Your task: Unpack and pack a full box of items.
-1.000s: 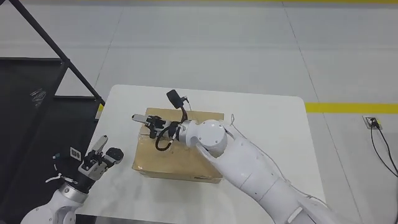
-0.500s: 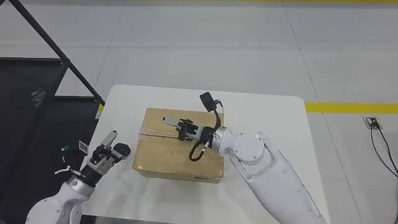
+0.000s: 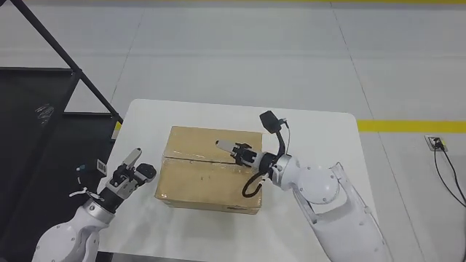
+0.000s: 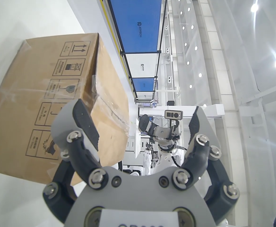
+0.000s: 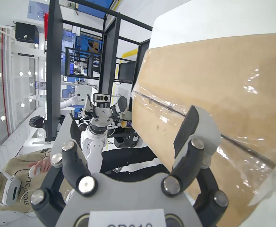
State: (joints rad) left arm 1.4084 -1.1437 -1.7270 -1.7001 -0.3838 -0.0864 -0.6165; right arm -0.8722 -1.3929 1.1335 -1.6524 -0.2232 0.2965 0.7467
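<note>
Here, a closed cardboard box (image 3: 207, 178) lies flat on the white table (image 3: 320, 127), left of the table's centre. Its top flaps meet in a lengthwise seam sealed with clear tape (image 3: 191, 159). The right gripper (image 3: 231, 148) hovers over the right half of the box top, above the taped seam, with its fingers spread and nothing between them. In the right wrist view one padded finger (image 5: 187, 128) lies close over the cardboard beside the seam; whether it touches the surface cannot be told. The left gripper (image 3: 138, 166) is off the box's left end, over the table's left margin and apart from the cardboard. Its fingers are likewise spread wide and hold nothing. In the left wrist view the box's end face carries a column of printed handling symbols (image 4: 64, 67), and the tape wraps down over that face's upper edge.
</note>
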